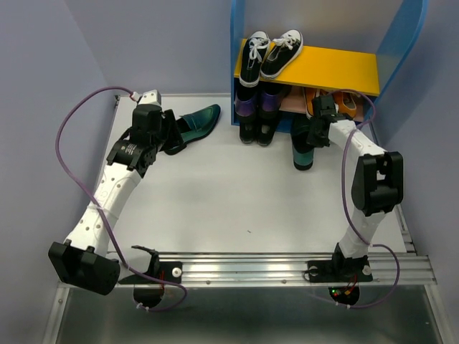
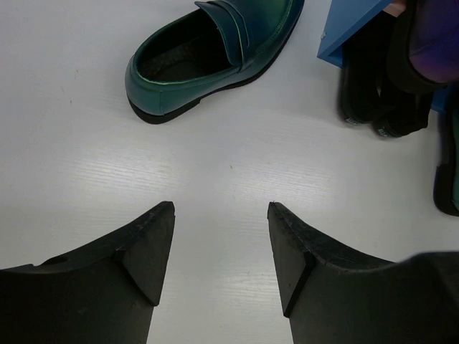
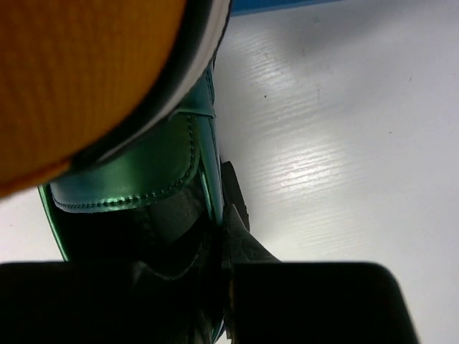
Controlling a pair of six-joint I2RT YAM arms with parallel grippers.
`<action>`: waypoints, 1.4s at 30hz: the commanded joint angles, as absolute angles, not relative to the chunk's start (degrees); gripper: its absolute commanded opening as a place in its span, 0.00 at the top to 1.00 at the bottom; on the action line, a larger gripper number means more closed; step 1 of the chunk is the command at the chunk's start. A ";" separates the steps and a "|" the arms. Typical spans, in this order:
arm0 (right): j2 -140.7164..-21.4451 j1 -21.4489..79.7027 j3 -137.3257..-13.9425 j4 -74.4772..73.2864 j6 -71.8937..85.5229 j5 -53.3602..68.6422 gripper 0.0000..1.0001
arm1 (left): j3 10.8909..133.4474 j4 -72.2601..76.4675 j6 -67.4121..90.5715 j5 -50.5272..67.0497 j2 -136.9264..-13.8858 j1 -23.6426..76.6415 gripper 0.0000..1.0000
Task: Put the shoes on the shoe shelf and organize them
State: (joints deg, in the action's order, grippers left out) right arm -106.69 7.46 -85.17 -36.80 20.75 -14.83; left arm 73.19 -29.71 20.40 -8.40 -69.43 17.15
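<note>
Left wrist view: loose loafer straight ahead, heel nearest

My left pincer (image 2: 221, 215) hangs over the surface (image 2: 86, 165) with its jaws apart and nothing between them. The loose green loafer (image 2: 215, 54) lies straight ahead of it, flat on its sole. Its long axis slants from the heel at near left to the toe at far right, toward the shoe shelf (image 2: 351, 29). My left arm is plainly the nearer one. My right pincer (image 1: 320, 115) is shut beside the other green loafer (image 1: 304, 147), just in front of the shelf's lower tier.
</note>
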 commanded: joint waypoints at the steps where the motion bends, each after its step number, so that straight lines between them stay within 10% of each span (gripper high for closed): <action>1: -105.91 6.94 -87.63 -27.43 21.97 -16.78 0.99 | 73.13 -29.44 20.30 -8.79 -67.15 16.96 0.35; 6: -103.19 6.94 -82.37 -24.44 22.50 -15.21 0.52 | 72.86 -29.44 20.48 -8.53 -66.97 16.96 0.35; 20: -88.51 6.94 -64.70 -21.18 24.69 -12.92 0.46 | 72.42 -27.86 20.65 -6.15 -68.73 16.96 0.35; 29: -92.19 6.94 -62.58 -18.37 27.51 -11.07 0.52 | 72.16 -28.30 20.65 -5.89 -68.47 16.96 0.35; 34: -91.59 6.94 -62.93 -17.23 29.35 -14.14 0.98 | 71.90 -28.30 20.83 -6.33 -67.94 16.87 0.35; 42: -92.72 6.94 -69.77 -16.52 32.60 -20.21 0.99 | 72.25 -28.21 21.09 -5.80 -68.82 16.88 0.35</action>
State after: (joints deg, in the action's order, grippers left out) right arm -92.27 7.18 -64.45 -20.23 29.98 -15.94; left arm 72.60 -29.50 20.93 -6.07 -69.21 17.15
